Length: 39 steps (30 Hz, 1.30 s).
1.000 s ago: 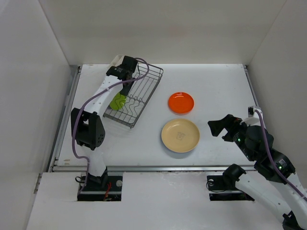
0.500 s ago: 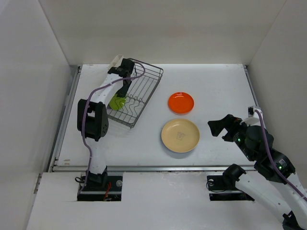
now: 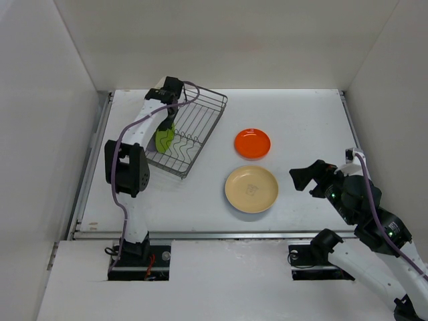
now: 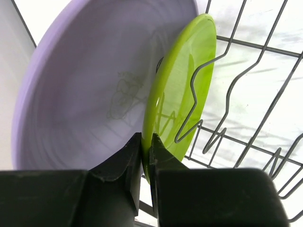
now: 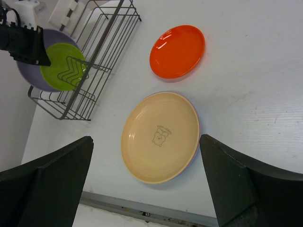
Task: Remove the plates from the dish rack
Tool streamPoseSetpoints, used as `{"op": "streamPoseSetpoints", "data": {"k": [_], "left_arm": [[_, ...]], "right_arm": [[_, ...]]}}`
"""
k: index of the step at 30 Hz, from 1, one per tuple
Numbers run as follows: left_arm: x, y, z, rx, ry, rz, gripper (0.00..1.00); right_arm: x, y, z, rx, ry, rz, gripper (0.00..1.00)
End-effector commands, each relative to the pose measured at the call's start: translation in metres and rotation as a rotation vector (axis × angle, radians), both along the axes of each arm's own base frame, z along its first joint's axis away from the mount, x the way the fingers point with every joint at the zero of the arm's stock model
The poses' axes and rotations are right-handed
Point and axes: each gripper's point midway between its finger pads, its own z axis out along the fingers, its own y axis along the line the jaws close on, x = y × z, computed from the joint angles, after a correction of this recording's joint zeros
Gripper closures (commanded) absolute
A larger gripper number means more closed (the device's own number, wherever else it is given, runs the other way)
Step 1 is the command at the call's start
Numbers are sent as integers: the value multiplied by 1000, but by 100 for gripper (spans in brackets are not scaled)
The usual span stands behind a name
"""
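Note:
The dark wire dish rack (image 3: 194, 130) stands at the back left and shows in the right wrist view (image 5: 102, 45). A lime-green plate (image 4: 182, 90) stands on edge in it, beside a larger lavender plate (image 4: 90, 85). My left gripper (image 4: 146, 146) is shut on the lime-green plate's rim; it also shows in the top view (image 3: 167, 124). The orange plate (image 3: 252, 143) and the cream-yellow plate (image 3: 251, 188) lie flat on the table. My right gripper (image 5: 147, 184) is open and empty to the right of the cream-yellow plate (image 5: 161, 135).
A small white caddy (image 5: 66, 12) sits at the rack's far corner. White walls close in the table on the left, back and right. The table's front edge (image 3: 221, 234) runs just below the cream-yellow plate.
My left arm has swung its wrist lower over the rack's left side, and the lime-green plate now stands more upright. The right arm has not moved.

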Motion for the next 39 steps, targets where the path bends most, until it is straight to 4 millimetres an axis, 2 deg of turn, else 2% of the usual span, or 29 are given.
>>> {"op": "streamPoseSetpoints", "data": {"k": [1, 6, 16, 28, 39], "left_arm": [[-5, 4, 27, -37, -59, 27, 100], [-9, 0, 53, -78, -100, 11, 100], [-21, 3, 85, -81, -142, -5, 100], [-26, 10, 108, -65, -194, 1, 100], [-36, 0, 130, -78, -229, -28, 100]], "right_arm": [[4, 4, 5, -3, -32, 15, 0], [4, 4, 5, -3, -32, 15, 0], [3, 3, 7, 3, -39, 15, 0], [3, 3, 7, 3, -40, 15, 0], [3, 3, 7, 3, -40, 15, 0]]}}
